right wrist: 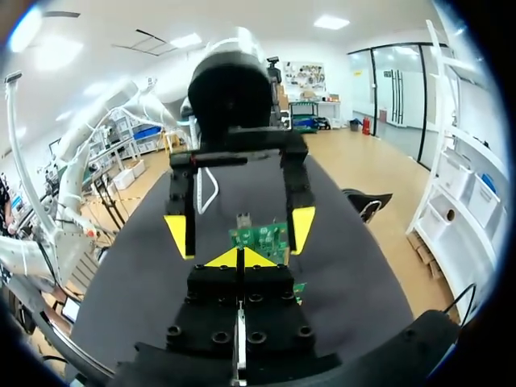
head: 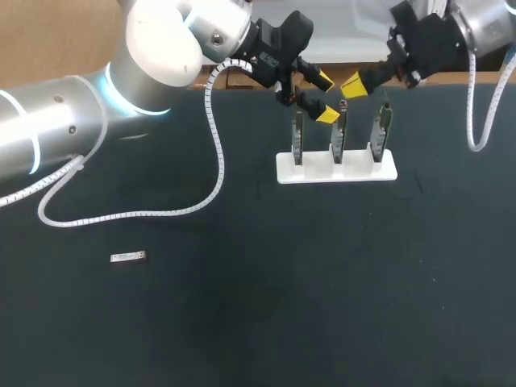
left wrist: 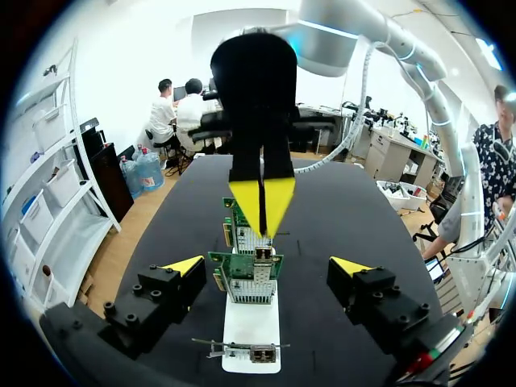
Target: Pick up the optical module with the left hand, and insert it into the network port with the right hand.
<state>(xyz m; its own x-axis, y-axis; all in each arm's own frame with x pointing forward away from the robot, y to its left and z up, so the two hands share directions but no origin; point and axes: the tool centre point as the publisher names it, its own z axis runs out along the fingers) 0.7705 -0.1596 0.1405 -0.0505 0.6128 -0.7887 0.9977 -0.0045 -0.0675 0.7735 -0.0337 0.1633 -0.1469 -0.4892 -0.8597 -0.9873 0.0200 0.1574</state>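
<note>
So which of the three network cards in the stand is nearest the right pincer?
The middle network card: the right pincer hangs just above it, not the outer two.

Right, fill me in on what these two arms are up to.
Both arms are at the white stand, which holds three upright network cards. The left gripper is open near the tops of the cards and holds nothing. The right gripper is shut, its tips just above the middle card; whether it pinches anything can't be seen. One optical module lies alone on the black table, far from both grippers.
</note>
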